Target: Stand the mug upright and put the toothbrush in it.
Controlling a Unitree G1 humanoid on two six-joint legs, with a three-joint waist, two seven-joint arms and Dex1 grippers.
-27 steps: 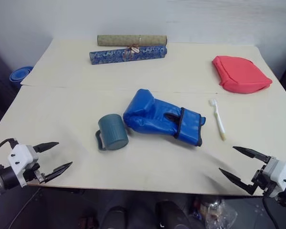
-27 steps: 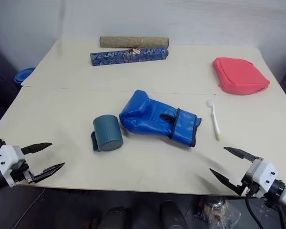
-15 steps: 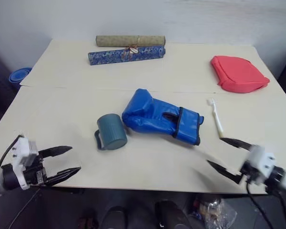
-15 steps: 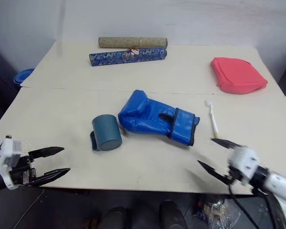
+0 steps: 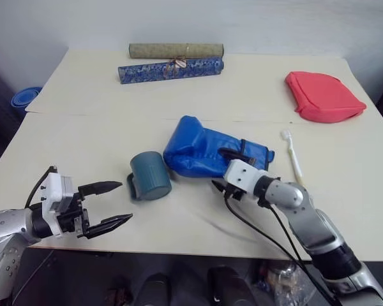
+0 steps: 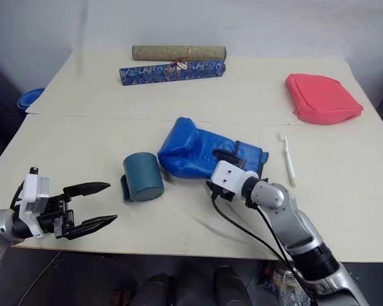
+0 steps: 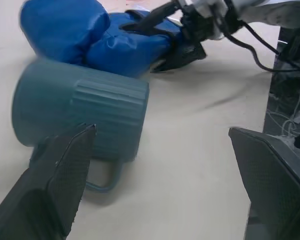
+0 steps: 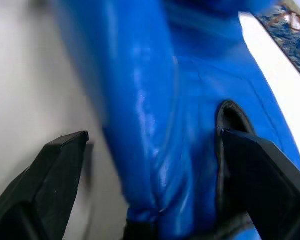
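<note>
The teal mug (image 5: 150, 176) lies on its side near the table's front, its handle (image 5: 133, 187) toward the left. In the left wrist view the mug (image 7: 80, 102) is just ahead of the left finger. My left gripper (image 5: 125, 201) hovers open at the front edge, a short way left of the mug and apart from it. The white toothbrush (image 5: 292, 156) lies flat right of the blue boxing glove (image 5: 204, 150). My right gripper (image 6: 214, 172) is open at the glove's front side, one finger over the cuff, with the glove (image 8: 155, 90) right in front of it.
A red pouch (image 5: 323, 97) lies at the back right. Two rolled mats (image 5: 172, 58) lie along the far edge. A blue bowl (image 5: 22, 99) sits beyond the table's left side. The right arm's black cable (image 5: 255, 226) trails over the front edge.
My right arm has swung left from the front right corner to the glove. My left gripper has moved forward and right, toward the mug. Both stay open.
</note>
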